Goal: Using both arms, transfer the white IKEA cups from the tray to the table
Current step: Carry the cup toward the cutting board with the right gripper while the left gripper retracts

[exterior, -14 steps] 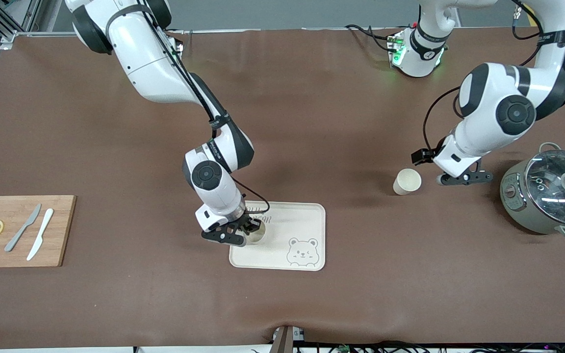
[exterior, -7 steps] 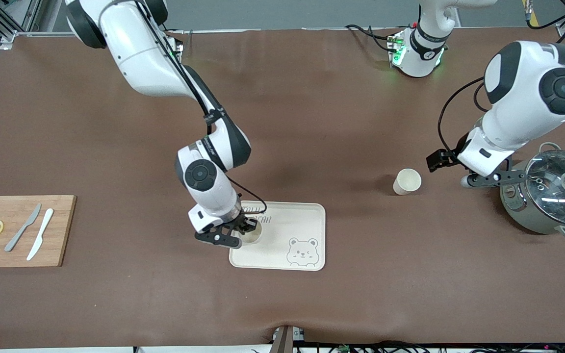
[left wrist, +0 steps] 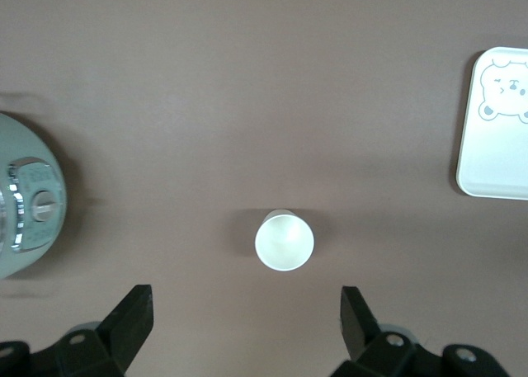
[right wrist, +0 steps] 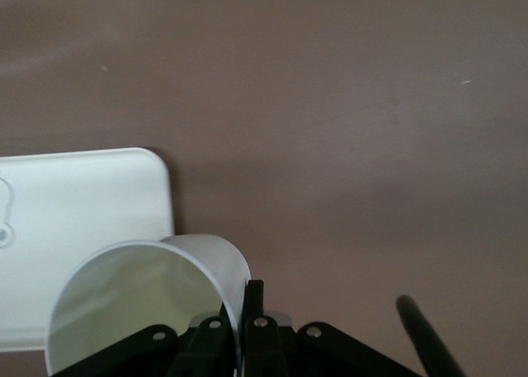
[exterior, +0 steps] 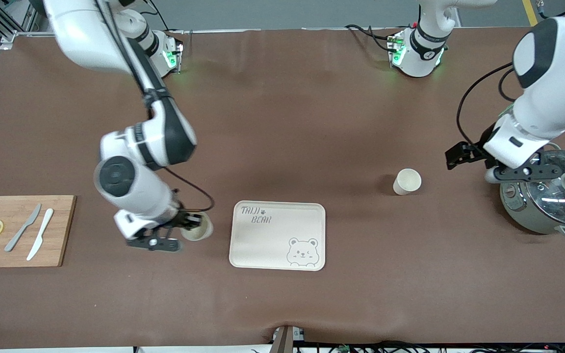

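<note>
Right wrist view: pinched cup wall

Right claw grips cup beside tray.

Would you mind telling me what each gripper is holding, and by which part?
The right gripper holds a white cup by its rim wall. The left gripper, open over the pot, holds nothing.

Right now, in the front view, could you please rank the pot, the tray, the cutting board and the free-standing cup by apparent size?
1. Cutting board and tray: they look about alike, so no ranking between them.
2. Pot, cut off at the frame edge and partly hidden by the left gripper.
3. Cup, clearly smallest.
</note>
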`<act>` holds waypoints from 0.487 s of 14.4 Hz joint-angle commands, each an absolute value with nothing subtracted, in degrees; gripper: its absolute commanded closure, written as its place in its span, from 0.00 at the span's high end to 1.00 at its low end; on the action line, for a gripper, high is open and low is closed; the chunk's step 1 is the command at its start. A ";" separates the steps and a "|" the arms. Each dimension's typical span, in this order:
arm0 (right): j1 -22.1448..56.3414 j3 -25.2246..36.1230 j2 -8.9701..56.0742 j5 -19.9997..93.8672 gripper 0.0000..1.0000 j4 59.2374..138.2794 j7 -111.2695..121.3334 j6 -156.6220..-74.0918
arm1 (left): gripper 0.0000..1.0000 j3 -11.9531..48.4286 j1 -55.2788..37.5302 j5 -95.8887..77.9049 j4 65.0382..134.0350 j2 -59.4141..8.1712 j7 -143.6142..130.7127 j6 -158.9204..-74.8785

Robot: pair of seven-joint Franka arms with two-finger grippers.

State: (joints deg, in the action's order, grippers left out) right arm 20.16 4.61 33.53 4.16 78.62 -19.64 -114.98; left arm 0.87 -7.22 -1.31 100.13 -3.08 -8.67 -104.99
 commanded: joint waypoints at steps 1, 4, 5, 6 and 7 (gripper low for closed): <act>15.40 3.52 28.22 4.22 0.00 87.70 -11.45 -117.06 | 1.00 1.23 -5.28 -1.76 99.67 -0.09 -5.29 -101.35; 12.40 3.60 26.90 4.22 0.00 92.45 -5.38 -120.84 | 1.00 1.93 -3.52 -1.76 99.41 1.93 -3.78 -98.80; 11.00 3.52 26.89 4.22 0.00 93.59 -3.10 -122.07 | 1.00 1.85 -3.52 -1.76 98.71 2.37 -4.13 -98.53; 9.86 3.52 26.89 4.39 0.00 94.91 -0.47 -123.39 | 1.00 1.85 -3.52 -1.76 98.01 2.55 -4.13 -98.53; 8.63 3.52 26.89 4.57 0.00 96.31 2.17 -124.96 | 1.00 1.50 -3.43 -1.76 96.52 2.55 -3.96 -98.44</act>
